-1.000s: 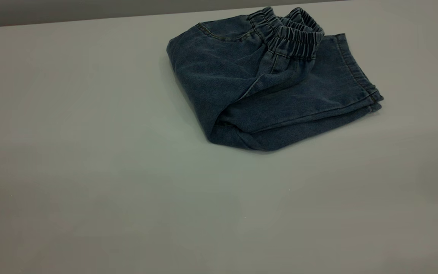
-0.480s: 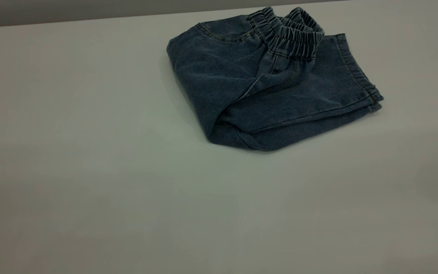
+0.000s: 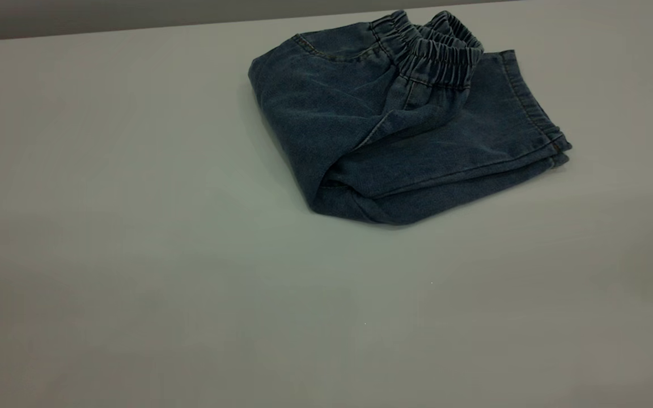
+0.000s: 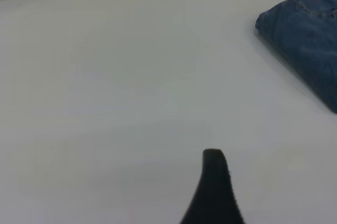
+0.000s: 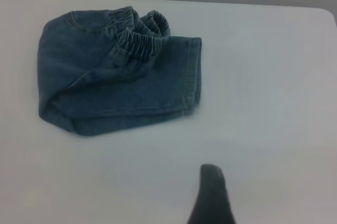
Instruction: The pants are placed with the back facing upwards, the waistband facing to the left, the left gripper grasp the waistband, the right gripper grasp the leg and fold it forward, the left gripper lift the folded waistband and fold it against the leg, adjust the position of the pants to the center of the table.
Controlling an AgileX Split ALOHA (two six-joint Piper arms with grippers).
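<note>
A dark fingertip [image 4: 213, 182] hangs over the bare table [image 4: 116, 87]; the folded pants [image 4: 308, 39] lie well apart.

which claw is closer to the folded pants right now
Likely the right claw: its wrist view takes in the whole pants just ahead, while the left claw sees only one corner of them, off to one side.

Pants [image 3: 400, 130] on table [image 3: 134, 255], far right.

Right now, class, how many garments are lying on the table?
1. The folded blue denim pants lie on the white table, toward its far side and right of centre in the exterior view. No other garment shows.
</note>
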